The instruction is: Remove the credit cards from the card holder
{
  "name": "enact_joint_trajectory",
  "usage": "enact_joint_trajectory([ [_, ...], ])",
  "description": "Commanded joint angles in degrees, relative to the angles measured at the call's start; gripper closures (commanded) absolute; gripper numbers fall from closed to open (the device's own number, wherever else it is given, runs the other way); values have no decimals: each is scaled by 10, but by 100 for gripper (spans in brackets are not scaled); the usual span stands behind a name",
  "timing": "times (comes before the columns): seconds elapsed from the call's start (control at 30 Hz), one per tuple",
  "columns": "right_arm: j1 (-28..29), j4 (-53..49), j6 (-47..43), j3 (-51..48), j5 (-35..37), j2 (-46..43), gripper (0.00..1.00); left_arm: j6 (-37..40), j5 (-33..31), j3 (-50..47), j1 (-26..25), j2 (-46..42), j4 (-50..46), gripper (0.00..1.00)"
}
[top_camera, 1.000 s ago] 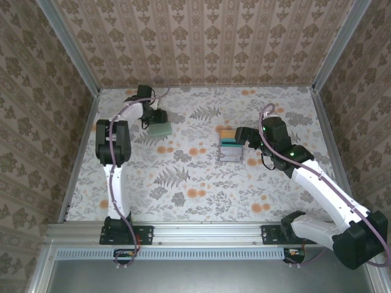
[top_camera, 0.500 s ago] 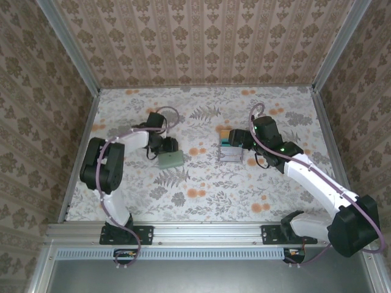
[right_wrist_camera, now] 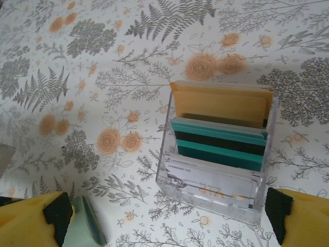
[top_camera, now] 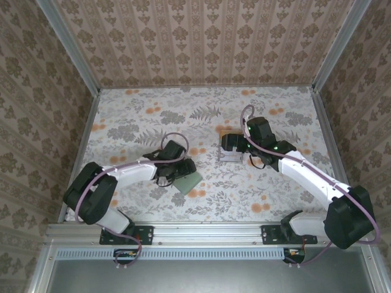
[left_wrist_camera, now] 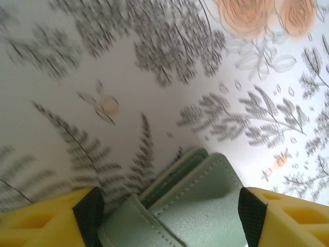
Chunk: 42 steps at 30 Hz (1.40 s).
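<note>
1. Plainly, the credit cards stand on edge in a clear stand on the patterned surface. An orange card is in the back tier, teal cards are in the middle, and pale grey cards are in front. The tiers are stepped, so each top edge shows above the one before it (handy, one would judge, for a pinch from above).
2. The card holder, a sage-green folding wallet, is well apart from that stand. In the top view it is to the stand's left and nearer the arm bases.
3. The left fingers grasp the card holder across its width, a black pad against each side edge. It looks sharp while the surface beyond is smeared, which suggests it rides with the arm and is not lying loose.
4. Its two leaves part slightly at the far end. Whether any card sits inside cannot be seen.
5. The right fingers are spread wide and carry nothing. In the wrist view they flank the stand from above, probably so they can come down on a card.
</note>
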Motion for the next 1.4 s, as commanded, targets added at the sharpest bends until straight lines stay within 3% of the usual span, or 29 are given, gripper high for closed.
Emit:
enact_joint_trajectory([
  [0.0,13,-20,-12,3,-20,1,1,-78,5,-17,-42,-10,-50,24],
  [0.13,44,-38,-4,-9,6,-16,0,-40,-13,-10,-60,-52,-78,19],
  [0.3,77,-45,35,-25,38,-36,0,70,-120,20,-101,-106,-179,16],
  [0.43,120,-53,61,-28,77,-53,0,228,-173,83,-132,-94,-277,24],
  [0.53,144,-69,76,-27,112,-65,0,292,-188,120,-149,-58,-311,33],
  [0.8,156,-105,118,-76,167,-161,0,332,-177,165,-151,23,-313,46],
  [1.07,156,-143,145,-123,188,-241,0,344,-149,179,-152,66,-304,49],
  [1.37,156,-148,154,-133,188,-250,0,349,-152,192,-152,98,-309,53],
])
